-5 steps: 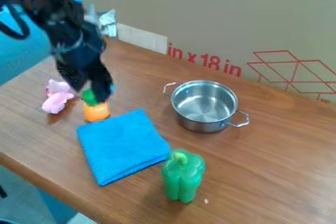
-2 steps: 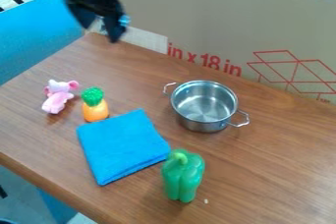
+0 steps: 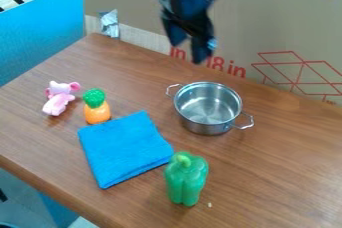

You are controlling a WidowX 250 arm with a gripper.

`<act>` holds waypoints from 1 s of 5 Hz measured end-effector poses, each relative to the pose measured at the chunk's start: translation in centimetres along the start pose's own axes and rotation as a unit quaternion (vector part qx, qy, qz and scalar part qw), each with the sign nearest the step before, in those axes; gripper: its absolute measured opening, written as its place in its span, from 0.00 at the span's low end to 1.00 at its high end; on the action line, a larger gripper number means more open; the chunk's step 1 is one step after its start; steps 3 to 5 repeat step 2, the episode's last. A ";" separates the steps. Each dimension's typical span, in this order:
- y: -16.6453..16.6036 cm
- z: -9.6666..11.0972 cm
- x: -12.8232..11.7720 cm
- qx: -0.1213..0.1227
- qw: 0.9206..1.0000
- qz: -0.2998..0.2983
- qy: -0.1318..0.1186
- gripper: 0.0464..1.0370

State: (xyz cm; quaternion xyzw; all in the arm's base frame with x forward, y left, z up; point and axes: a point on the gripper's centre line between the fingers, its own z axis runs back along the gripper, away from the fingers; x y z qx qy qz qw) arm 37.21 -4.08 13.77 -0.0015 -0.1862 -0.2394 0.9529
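My black gripper (image 3: 188,54) hangs at the upper middle, in front of the cardboard and above the back of the table, its two fingers apart with nothing between them. Nearest below it stands a steel pot (image 3: 208,107) with two handles. A folded blue cloth (image 3: 125,148) lies left of the pot. At the cloth's upper left corner stands an orange toy (image 3: 97,113) with a green top, and a pink plush toy (image 3: 59,98) lies left of that. A green toy bell pepper (image 3: 186,179) stands upright by the cloth's lower right corner.
A tall cardboard panel (image 3: 267,32) with red print runs along the back edge of the wooden table (image 3: 280,172). Crumpled silver foil or tape (image 3: 109,23) is on the panel's left end. A blue surface (image 3: 40,32) lies beyond the table's left side.
The gripper has risen from beside the orange toy, then moved right along the cardboard to above the pot's back side. The objects on the table have stayed where they were.
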 end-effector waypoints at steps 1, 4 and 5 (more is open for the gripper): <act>-5.0 -1.4 1.2 -0.006 1.000 -0.007 0.017 0.96; -6.0 -2.0 0.2 -0.001 0.999 0.000 0.037 0.96; -6.0 -2.0 0.2 -0.001 0.999 0.000 0.037 0.96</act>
